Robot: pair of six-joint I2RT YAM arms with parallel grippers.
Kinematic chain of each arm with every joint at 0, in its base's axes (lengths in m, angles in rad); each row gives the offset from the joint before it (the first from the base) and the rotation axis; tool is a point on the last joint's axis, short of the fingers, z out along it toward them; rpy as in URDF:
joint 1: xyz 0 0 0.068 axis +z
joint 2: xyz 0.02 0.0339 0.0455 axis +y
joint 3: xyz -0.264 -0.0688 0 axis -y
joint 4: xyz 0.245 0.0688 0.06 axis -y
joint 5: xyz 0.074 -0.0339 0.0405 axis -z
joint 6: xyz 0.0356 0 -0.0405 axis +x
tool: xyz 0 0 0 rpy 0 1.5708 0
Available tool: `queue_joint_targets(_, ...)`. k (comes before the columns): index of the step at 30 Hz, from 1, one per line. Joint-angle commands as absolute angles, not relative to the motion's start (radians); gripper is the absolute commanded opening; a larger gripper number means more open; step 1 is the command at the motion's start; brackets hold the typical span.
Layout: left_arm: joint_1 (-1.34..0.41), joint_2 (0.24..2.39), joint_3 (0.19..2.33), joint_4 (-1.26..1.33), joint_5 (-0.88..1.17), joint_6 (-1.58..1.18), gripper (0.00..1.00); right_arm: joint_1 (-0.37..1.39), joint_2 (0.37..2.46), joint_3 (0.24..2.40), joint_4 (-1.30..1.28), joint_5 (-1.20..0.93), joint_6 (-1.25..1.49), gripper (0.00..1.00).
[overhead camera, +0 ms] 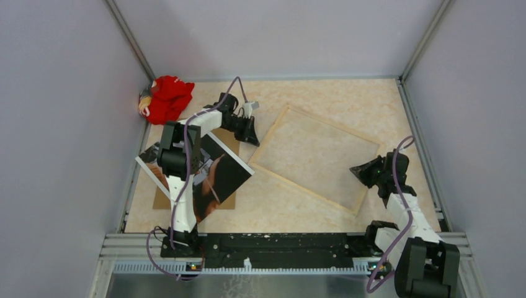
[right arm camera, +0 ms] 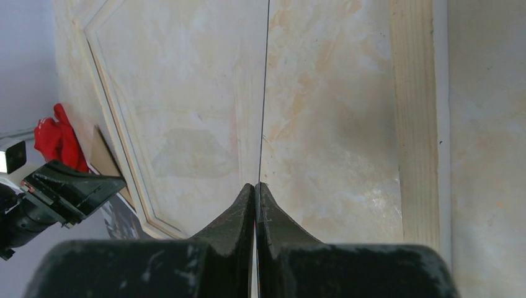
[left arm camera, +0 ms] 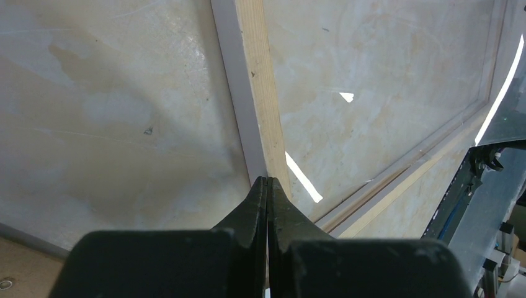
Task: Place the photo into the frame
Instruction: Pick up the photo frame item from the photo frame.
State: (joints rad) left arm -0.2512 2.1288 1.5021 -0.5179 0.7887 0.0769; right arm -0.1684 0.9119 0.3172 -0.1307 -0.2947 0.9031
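The frame [overhead camera: 304, 189] lies rear side up in the middle of the table, its light wood edges showing. The photo [overhead camera: 223, 174] lies face up at the left, on the brown backing board [overhead camera: 162, 200], partly hidden under my left arm. My left gripper [overhead camera: 253, 139] is shut, with its tips at the frame's upper-left edge; that wood strip [left arm camera: 260, 93] runs up from the tips [left arm camera: 267, 180]. My right gripper [overhead camera: 358, 172] is at the frame's right edge. Its jaws [right arm camera: 256, 185] are shut on what looks like a thin clear sheet, seen edge-on, beside the wood strip [right arm camera: 412, 124].
A red cloth toy [overhead camera: 167, 98] lies in the far left corner and also shows in the right wrist view [right arm camera: 59, 136]. Grey walls enclose the table on three sides. A black rail [overhead camera: 279, 242] runs along the near edge between the arm bases.
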Motion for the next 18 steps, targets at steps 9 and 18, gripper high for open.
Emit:
queue_joint_targets(9, -0.265, 2.107, 1.476, -0.522, 0.763, 0.090, 0.00, -0.181, 0.867, 0.415, -0.178, -0.263, 0.835, 0.00)
queue_joint_targets(18, -0.265, 2.111, 1.468, -0.519, 0.756, 0.095, 0.00, -0.187, 0.862, 0.484, -0.167, -0.402, 0.951, 0.00)
